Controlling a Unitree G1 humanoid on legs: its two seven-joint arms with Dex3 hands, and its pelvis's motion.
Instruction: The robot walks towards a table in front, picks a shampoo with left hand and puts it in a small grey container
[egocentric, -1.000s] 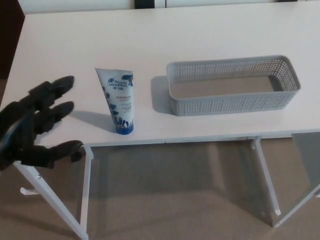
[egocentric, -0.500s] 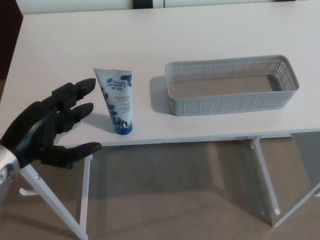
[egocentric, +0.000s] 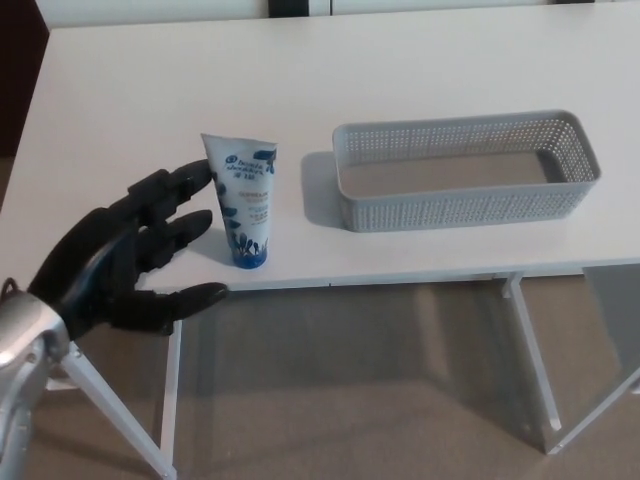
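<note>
A white and blue shampoo tube (egocentric: 244, 200) stands cap-down near the front edge of the white table (egocentric: 330, 90), leaning slightly to the left. My left hand (egocentric: 125, 262) is open just left of it. Its upper fingers (egocentric: 180, 182) reach the tube's left side and seem to touch it, while the thumb (egocentric: 180, 297) hangs below the table edge. The small grey perforated container (egocentric: 462, 170) lies to the right of the tube and holds nothing. My right hand does not show.
The table's white legs (egocentric: 170, 390) and a glass-like lower panel show under the front edge. Brown carpet (egocentric: 350, 400) covers the floor. A dark wall strip (egocentric: 18, 60) borders the table's left end.
My left hand has moved right and forward to reach the tube. The tube's top has shifted and tilted slightly to the right.
</note>
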